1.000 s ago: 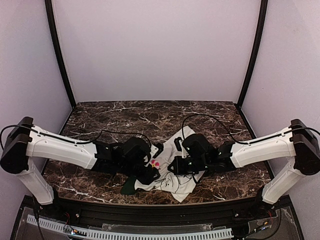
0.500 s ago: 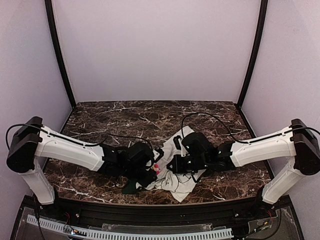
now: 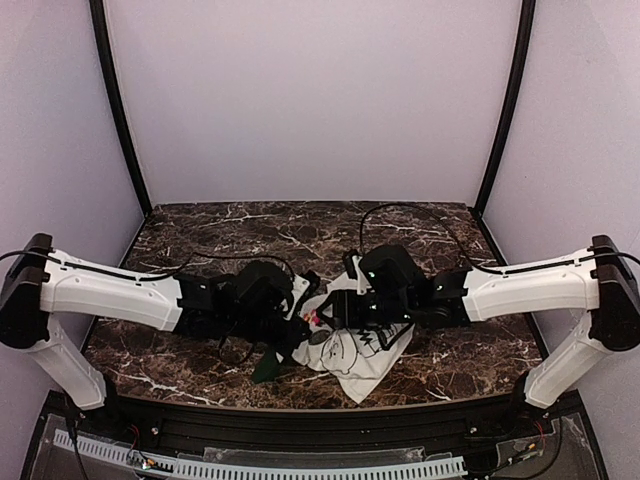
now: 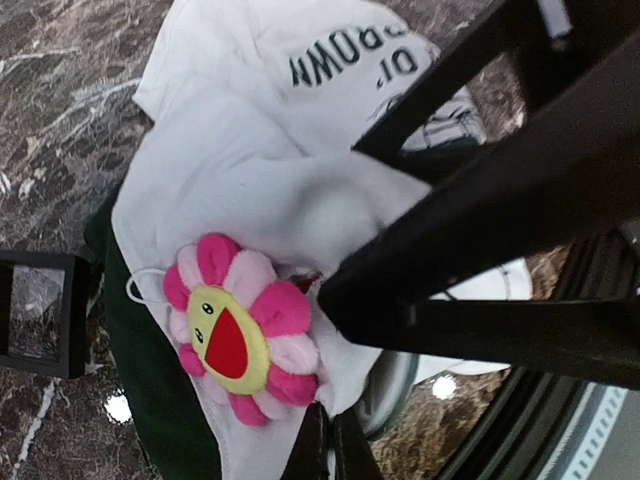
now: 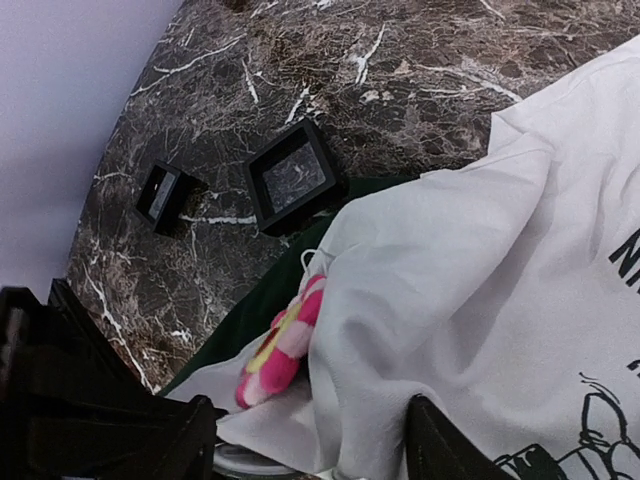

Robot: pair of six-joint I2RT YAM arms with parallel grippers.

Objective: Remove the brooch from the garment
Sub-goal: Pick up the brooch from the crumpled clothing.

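Note:
The garment (image 3: 352, 358), a white T-shirt with black print and dark green trim, lies crumpled on the marble between both arms. The brooch (image 4: 240, 340), a pink-and-white plush flower with a yellow face, is pinned on a raised fold of it (image 4: 260, 180). My left gripper (image 4: 330, 452) is shut, pinching white cloth just below the brooch. In the right wrist view the brooch (image 5: 285, 340) shows edge-on beside a fold of the garment (image 5: 480, 260). My right gripper (image 5: 310, 450) is open, its fingers wide apart over that fold, with the brooch just ahead of them. In the top view both grippers meet at the brooch (image 3: 318, 318).
Two small black square frames (image 5: 293, 180) (image 5: 160, 193) sit on the marble beyond the shirt's green edge; one shows in the left wrist view (image 4: 35, 312). The right arm's black fingers (image 4: 480, 230) cross close above the brooch. The table's front rail (image 3: 300, 425) is near.
My left gripper has closed on the cloth by the brooch. My right gripper has gone from shut to open and shifted slightly left; the shirt's fold has bunched up between them.

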